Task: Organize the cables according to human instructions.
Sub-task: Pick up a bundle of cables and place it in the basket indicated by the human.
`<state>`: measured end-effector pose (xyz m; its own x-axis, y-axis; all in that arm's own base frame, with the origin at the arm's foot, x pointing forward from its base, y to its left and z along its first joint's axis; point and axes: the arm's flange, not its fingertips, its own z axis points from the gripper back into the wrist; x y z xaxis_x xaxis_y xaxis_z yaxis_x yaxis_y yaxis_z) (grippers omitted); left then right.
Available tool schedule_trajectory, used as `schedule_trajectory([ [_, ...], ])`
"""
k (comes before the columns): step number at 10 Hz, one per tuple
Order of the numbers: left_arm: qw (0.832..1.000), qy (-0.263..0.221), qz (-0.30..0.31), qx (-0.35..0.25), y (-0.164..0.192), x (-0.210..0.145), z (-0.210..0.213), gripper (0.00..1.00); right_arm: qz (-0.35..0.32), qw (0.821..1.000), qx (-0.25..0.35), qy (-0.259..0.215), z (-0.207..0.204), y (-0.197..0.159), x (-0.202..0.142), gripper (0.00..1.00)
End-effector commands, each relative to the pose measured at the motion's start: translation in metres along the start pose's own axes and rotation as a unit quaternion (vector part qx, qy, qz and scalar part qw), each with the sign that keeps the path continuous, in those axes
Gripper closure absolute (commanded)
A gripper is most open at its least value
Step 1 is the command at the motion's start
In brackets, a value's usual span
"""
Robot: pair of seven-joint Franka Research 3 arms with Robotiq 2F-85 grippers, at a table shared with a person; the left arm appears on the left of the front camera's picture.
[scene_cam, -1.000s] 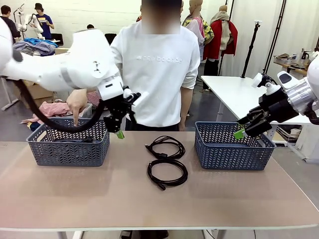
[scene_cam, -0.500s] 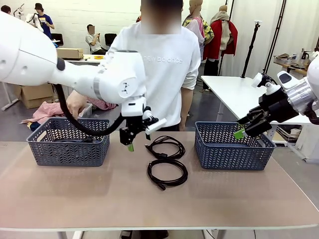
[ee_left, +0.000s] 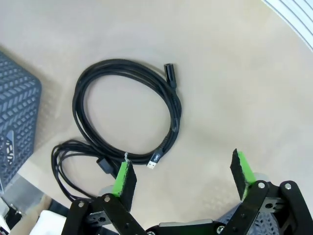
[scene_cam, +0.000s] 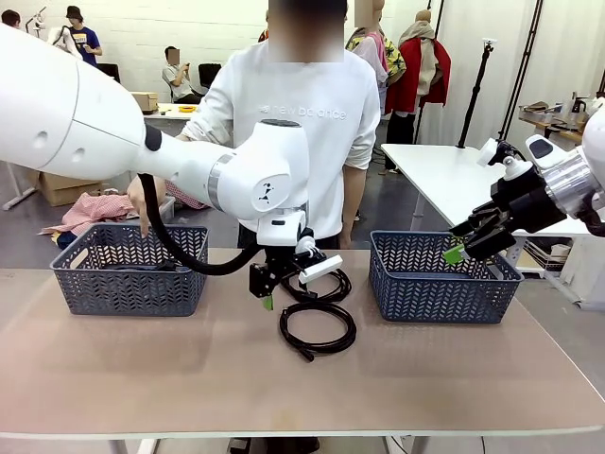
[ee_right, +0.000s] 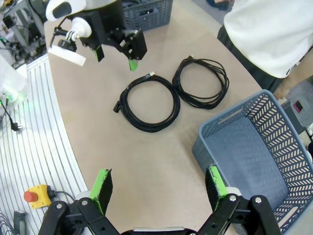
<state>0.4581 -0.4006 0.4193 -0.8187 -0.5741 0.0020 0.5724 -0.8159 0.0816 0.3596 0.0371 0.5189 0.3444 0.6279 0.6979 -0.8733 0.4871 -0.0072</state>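
Observation:
Two black coiled cables lie side by side mid-table: the near cable and the far cable, closer to the person. My left gripper hovers open well above the table at the coils' left edge, with nothing between its green pads. My right gripper hangs open and empty over the right basket.
A second grey-blue basket stands at the table's left with something dark inside. The person's hand points down into it. The person stands at the far edge, behind the coils.
My left arm has swung right from over the left basket and come down beside the two coils. The right arm and the pointing hand have stayed put.

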Motion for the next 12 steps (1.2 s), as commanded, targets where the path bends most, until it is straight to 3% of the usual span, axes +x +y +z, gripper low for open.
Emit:
schedule_trajectory([
  [1, 1.0, 0.002, 0.004, 0.0, -0.001, -0.005, 0.001, 0.0, 0.008, 1.0, 0.008, -0.016, -0.002, -0.002, 0.0, 0.0],
  [7, 1.0, -0.001, 0.003, 0.0, 0.0, -0.004, -0.001, 0.0, 0.008, 1.0, 0.008, -0.016, -0.002, -0.002, 0.0, 0.0],
  [12, 0.999, 0.011, -0.045, -0.02, 0.0, 0.013, -0.041, 0.0, 0.008, 1.0, 0.008, -0.016, -0.002, -0.002, 0.0, 0.0],
])
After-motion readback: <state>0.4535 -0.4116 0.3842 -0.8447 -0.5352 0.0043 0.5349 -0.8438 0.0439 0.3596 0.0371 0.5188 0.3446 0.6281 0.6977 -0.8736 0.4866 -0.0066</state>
